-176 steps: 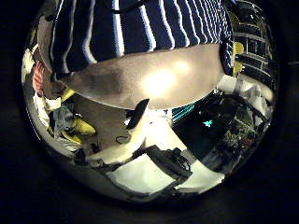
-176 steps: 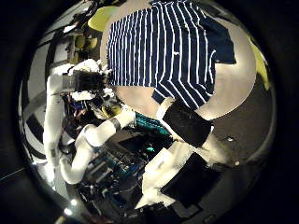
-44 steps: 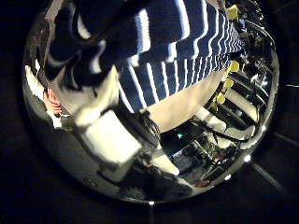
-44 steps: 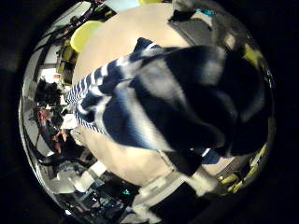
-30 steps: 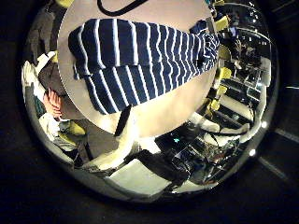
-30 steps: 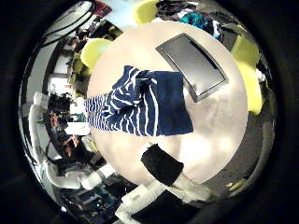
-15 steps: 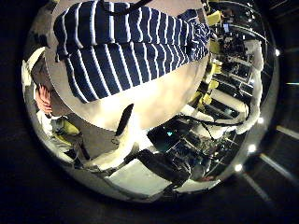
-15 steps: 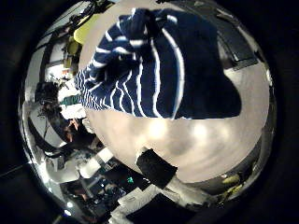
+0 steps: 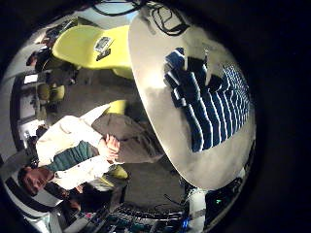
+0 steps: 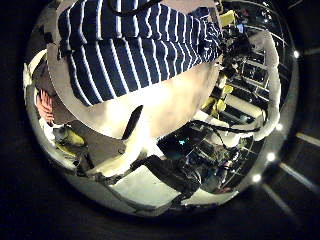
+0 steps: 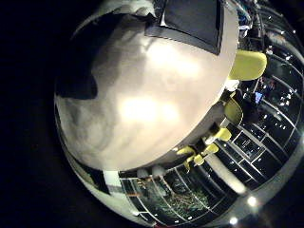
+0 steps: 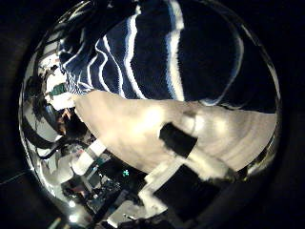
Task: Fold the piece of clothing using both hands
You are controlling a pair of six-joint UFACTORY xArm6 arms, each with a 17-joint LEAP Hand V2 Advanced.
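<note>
striped shirt [image 10: 130, 50] lies bunched on round table [image 10: 175, 105]; hands' grip cannot be told.

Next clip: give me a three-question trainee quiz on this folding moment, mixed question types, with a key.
1. True or false: the striped garment hangs off the round table onto the floor.
2. Which pattern does the garment show? A) navy with white stripes B) plain red C) green checks
3. Fill in: in the right little finger side palm view, the dark flat rectangular object lies on the ____.

Key: 1 false, it lies on the tabletop. 2 A. 3 table.
</note>
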